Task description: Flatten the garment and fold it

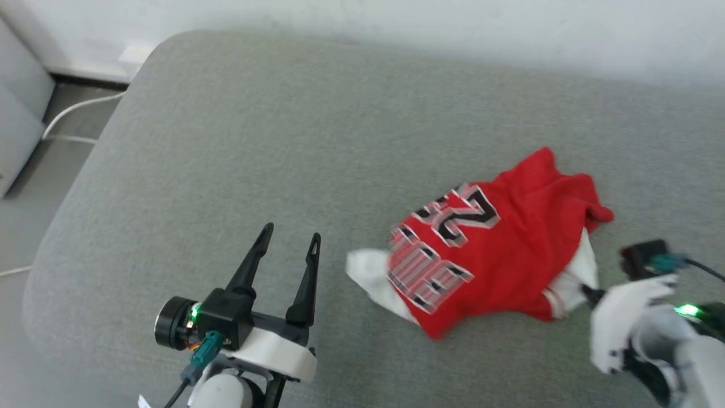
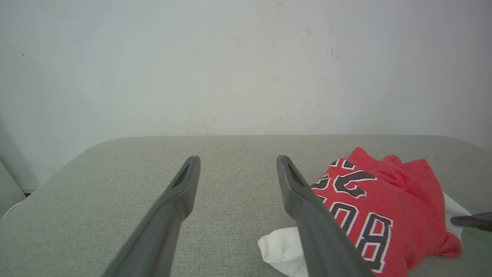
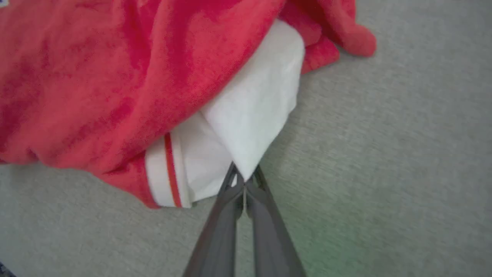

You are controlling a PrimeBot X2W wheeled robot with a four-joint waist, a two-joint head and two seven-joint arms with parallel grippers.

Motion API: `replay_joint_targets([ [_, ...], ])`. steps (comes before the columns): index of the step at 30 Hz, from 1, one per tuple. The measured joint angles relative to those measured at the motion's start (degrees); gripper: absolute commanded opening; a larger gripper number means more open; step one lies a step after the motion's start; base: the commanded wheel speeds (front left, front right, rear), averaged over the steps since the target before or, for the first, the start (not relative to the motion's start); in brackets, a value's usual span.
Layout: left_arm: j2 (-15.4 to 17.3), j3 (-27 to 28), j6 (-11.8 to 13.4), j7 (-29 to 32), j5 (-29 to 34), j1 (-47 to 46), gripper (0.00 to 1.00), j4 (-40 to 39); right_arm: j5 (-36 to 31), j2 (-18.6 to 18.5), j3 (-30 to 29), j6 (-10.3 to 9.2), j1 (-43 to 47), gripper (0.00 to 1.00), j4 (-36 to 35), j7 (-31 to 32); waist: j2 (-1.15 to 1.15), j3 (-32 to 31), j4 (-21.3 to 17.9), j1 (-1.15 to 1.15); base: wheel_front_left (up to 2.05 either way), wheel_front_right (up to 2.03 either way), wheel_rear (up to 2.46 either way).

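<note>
Your left claw [image 1: 291,232] hovers apart, left of the shirt [image 1: 498,249] crumpled on the cushion [image 1: 283,113]. Your right claw [image 3: 243,180] is clamped on the sleeve [image 3: 257,115] at the shirt's right edge; draw it outward, low and slow, so the shirt spreads without bunching.

Crumpled garment [image 1: 498,249] on grey cushion [image 1: 283,141]; left hand [image 1: 291,232] spread wide.

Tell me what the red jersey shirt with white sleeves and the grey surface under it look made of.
The red jersey-style shirt with white sleeves looks like soft, matte knit cloth, perhaps polyester or cotton: it crumples in loose folds with a fuzzy nap. The grey padded surface looks like matte woven upholstery fabric: fine heathered weave, rounded soft corner.
</note>
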Motion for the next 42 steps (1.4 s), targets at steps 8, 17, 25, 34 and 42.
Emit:
replay_joint_targets([
  [8, -1.02, 0.81, -1.65, 0.00, 0.47, 1.33, 1.00, 0.76, -7.91, 2.68, -18.03, -0.01, 10.77, 0.00, -11.93, 1.67, 0.00, -2.08, -4.18, -0.01, 0.00, 0.00, 0.00],
  [17, -2.37, -3.52, -5.82, 1.12, -0.97, 1.24, 1.00, 6.49, -11.89, 8.22, -19.54, -0.08, 14.91, 1.00, -17.64, -1.16, 0.00, -2.42, -8.06, -0.01, 0.00, 0.00, 0.00],
  [25, -1.35, -17.67, -7.60, 20.58, -9.18, -3.69, 1.00, 10.70, -11.82, 10.07, -18.23, -0.07, 14.01, 1.00, -25.74, -4.07, 0.00, -1.59, -10.94, -0.01, 0.00, 0.00, 0.00],
  [34, 2.25, -26.57, -7.65, 26.48, -11.80, -12.98, 1.00, 17.40, -11.15, 11.16, -15.71, -0.07, 14.31, 1.00, -26.99, -4.01, 0.00, 1.40, -13.84, 0.00, 0.00, 0.00, 0.00],
  [42, 3.41, -32.38, -7.68, 22.29, -12.66, -18.11, 0.40, 22.74, -11.11, 11.99, -16.66, -0.07, 14.35, 1.00, -26.26, -4.67, 0.00, 4.30, -14.99, 0.00, 0.00, 0.00, 0.00],
])
